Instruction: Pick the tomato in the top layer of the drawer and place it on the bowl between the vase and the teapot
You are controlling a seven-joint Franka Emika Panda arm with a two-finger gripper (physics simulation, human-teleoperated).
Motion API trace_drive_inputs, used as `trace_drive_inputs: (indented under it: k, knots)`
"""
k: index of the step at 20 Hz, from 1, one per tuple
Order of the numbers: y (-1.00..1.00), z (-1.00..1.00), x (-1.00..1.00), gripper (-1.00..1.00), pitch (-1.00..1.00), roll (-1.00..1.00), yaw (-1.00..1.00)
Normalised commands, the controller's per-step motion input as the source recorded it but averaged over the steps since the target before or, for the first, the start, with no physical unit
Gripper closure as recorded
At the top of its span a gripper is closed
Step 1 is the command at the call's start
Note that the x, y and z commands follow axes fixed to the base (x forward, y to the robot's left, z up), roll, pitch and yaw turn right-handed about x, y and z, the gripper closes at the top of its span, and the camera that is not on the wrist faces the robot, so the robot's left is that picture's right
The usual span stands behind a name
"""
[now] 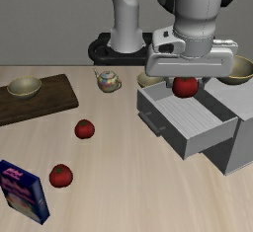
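Note:
A red tomato [185, 87] hangs just under the wide white hand of my gripper [185, 90], over the back of the open top drawer [193, 125] of the grey cabinet at the exterior view's right. The fingers close on it from both sides. A small patterned teapot [108, 79] stands left of the gripper on the table. One tan bowl [237, 71] sits on top of the cabinet at the far right, partly hidden by the arm. Another tan bowl [25, 86] rests on a dark wooden board [54, 100] at the left.
Two more red tomatoes lie on the table, one [85, 128] mid-left and one [61, 175] nearer the front. A blue box [22, 192] stands at the front left corner. The pulled-out drawer juts toward the table's middle.

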Motion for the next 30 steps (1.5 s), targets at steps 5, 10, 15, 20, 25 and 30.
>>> trace_drive_inputs:
  k: [5, 10, 15, 20, 25, 30]
  knots:
    - [-0.40, 0.60, 0.00, 1.00, 0.00, 0.00, 0.00]
    - [-0.60, 0.00, -0.40, 1.00, 0.00, 0.00, 0.00]
    - [0.00, 0.00, -1.00, 1.00, 0.00, 0.00, 0.00]
    - [0.00, 0.00, -1.00, 1.00, 0.00, 0.00, 0.00]
    - [0.00, 0.00, -1.00, 1.00, 0.00, 0.00, 0.00]
    - [0.00, 0.00, -1.00, 1.00, 0.00, 0.00, 0.00]
